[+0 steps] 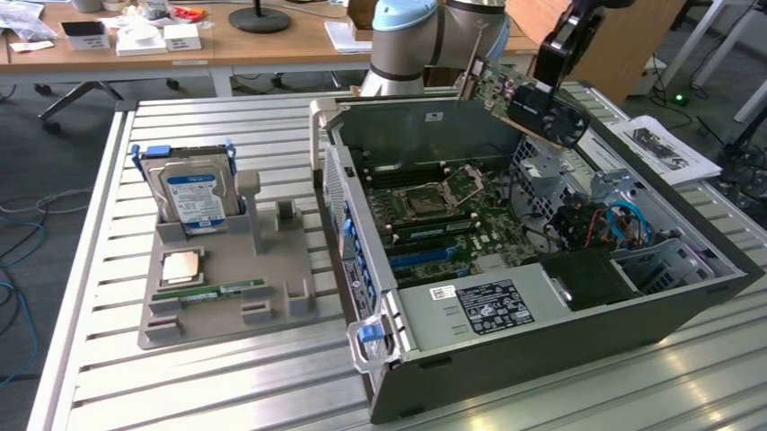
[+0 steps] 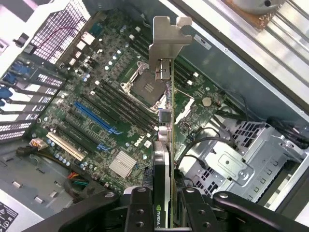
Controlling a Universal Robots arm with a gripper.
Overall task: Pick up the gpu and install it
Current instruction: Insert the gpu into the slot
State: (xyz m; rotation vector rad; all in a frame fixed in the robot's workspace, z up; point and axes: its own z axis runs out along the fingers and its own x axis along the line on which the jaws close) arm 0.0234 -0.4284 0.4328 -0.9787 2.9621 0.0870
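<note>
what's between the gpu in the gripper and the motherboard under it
That stretch is bare. In the wrist view the gpu hangs edge-on over the motherboard, with only open air between them.

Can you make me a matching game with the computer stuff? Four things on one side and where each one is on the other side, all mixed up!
Things:
1. gpu
2. hard drive
3. memory stick
4. computer case

Places:
A. lying flat on the grey holder
B. held by the gripper, above the computer case
C. standing upright in the grey holder
D. lying open on the metal table

Pairs: 1-B, 2-C, 3-A, 4-D
</note>
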